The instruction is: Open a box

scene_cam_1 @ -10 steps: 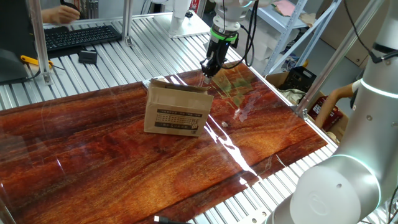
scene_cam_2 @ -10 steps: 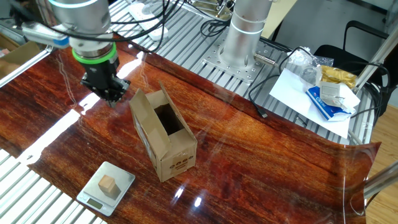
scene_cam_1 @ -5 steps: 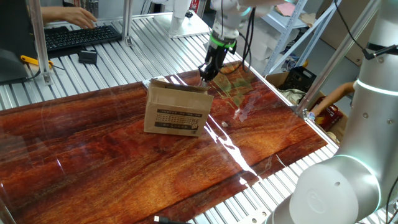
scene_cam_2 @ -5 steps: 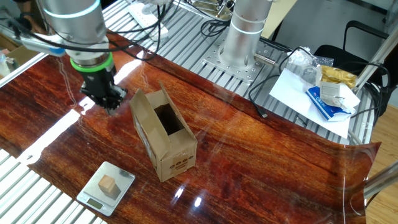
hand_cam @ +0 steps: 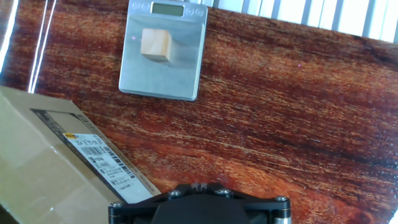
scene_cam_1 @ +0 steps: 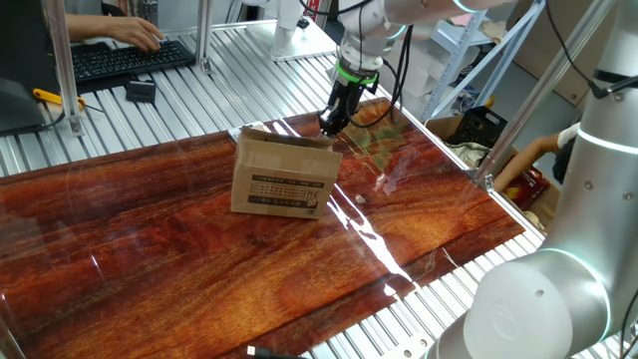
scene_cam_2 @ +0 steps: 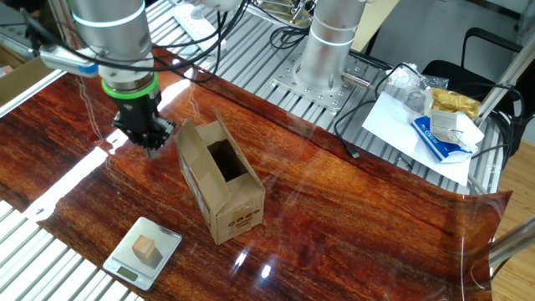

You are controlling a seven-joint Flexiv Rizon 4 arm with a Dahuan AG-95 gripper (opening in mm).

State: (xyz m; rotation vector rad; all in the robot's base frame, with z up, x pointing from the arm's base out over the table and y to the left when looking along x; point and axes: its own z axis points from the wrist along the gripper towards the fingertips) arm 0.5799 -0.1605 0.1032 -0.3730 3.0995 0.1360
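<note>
Small brown cardboard box [scene_cam_2: 219,180] standing upright near the middle of the glossy wooden tabletop [scene_cam_2: 351,209], top flaps raised and the dark interior showing in the other fixed view. Black printed text block on the long side facing one fixed view [scene_cam_1: 285,179], a logo on the end panel facing the other. Gripper [scene_cam_2: 151,142] poised just beside the far-left end of the box in the other fixed view, close to a raised flap, contact not discernible; in one fixed view [scene_cam_1: 331,120] just above and beyond the right end of the box. Fingers close together and nothing seen between them, though how far apart cannot be told; fingertips out of frame in the hand view, only the black gripper base at the bottom edge. Small silver digital scale [hand_cam: 164,53] lying on the tabletop well apart from the box, a pale wooden cube [hand_cam: 155,45] resting on its platform. Labelled box side and plain flap [hand_cam: 56,168] filling the lower left of the hand view.
</note>
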